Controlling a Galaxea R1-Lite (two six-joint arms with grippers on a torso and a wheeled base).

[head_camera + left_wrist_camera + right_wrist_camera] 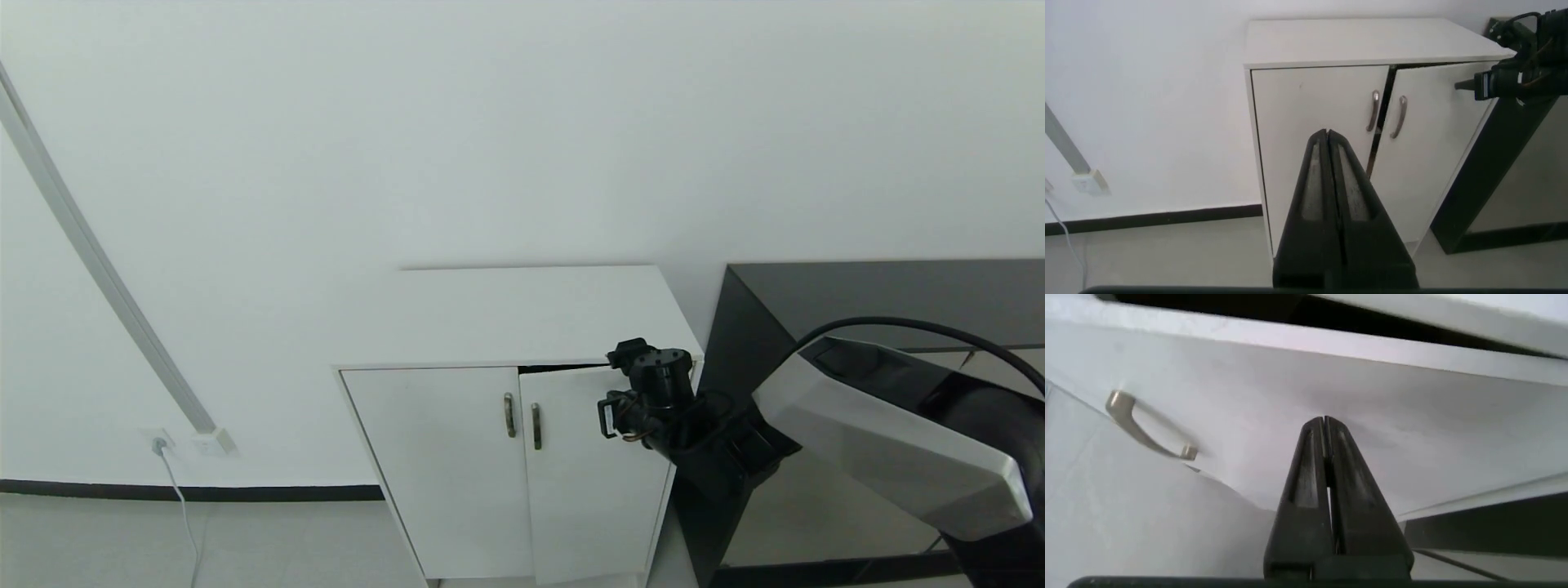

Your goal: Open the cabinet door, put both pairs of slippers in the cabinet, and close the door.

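Observation:
A white two-door cabinet [522, 318] stands against the wall. Its right door [588, 498] is slightly ajar, with a dark gap along its top edge, while the left door [441, 465] is closed. Two metal handles [509, 415] [536, 426] sit side by side at the middle. My right gripper [611, 418] is shut and empty at the upper part of the right door's face; in the right wrist view its tips [1327, 423] are close to the door panel [1429, 400], apart from the handle [1147, 429]. My left gripper [1327, 135] is shut and empty, held back from the cabinet [1306, 106].
A black table [882, 294] stands directly right of the cabinet, close to the ajar door. A wall socket with a cable [159, 445] and a slanted conduit [90, 245] are on the left. There is open floor [204, 539] left of the cabinet.

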